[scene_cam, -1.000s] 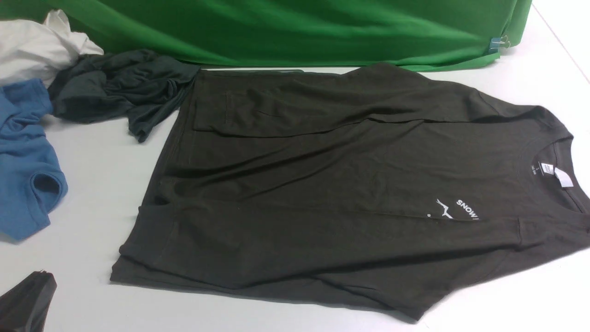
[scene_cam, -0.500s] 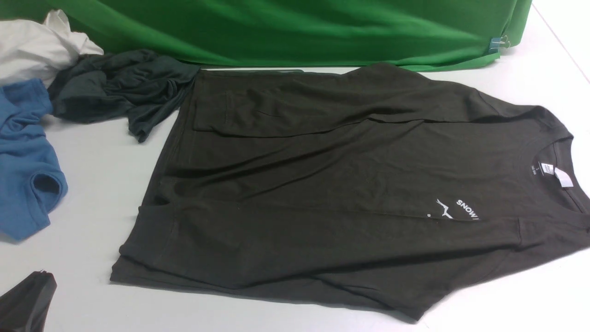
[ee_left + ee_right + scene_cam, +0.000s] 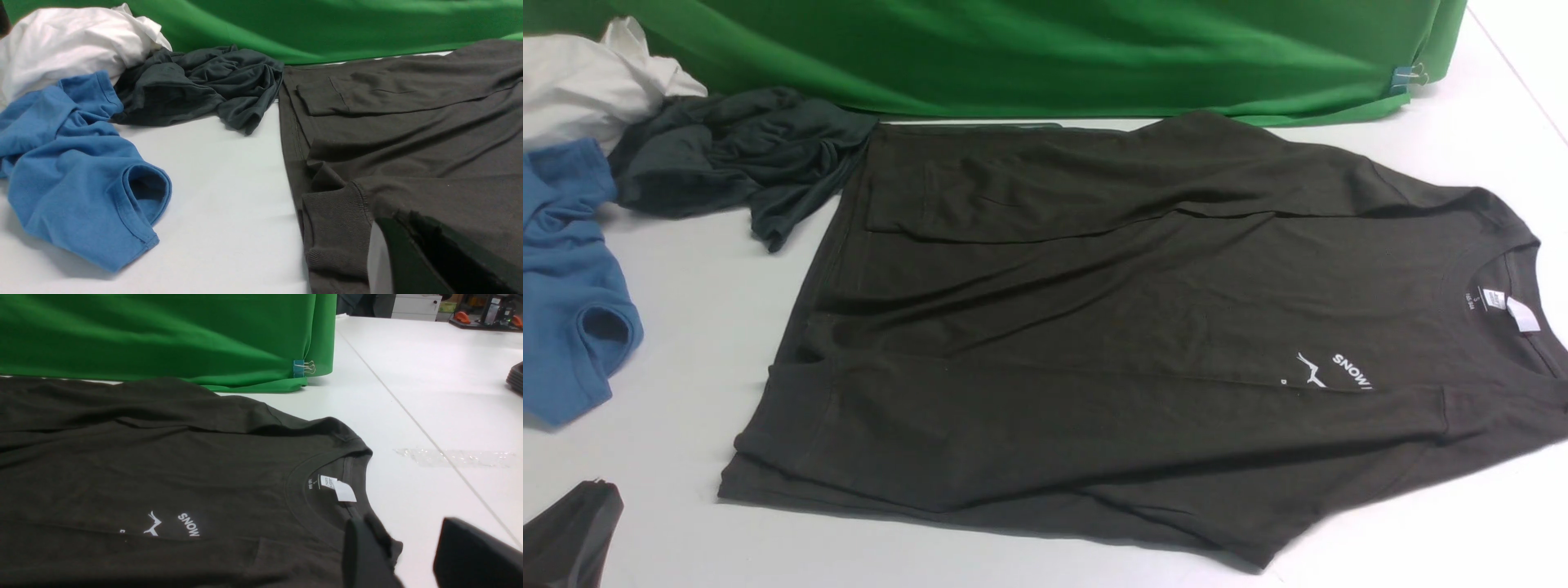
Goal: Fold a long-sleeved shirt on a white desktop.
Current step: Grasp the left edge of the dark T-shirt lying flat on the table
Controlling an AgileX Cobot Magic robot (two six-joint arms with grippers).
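Lying flat, one dark shirt [image 3: 1094, 310], two sleeves folded inward

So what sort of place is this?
Probably a robotics lab or test bench: a white desktop with a green cloth backdrop held by a binder clip, and an arm's two-fingered tool over a spread shirt.

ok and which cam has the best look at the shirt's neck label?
Right wrist view: the white neck label shows larger there, unobstructed, inside the collar. The front view has it too, smaller and near the image's right edge. The left wrist view misses it, showing only part of the shirt.
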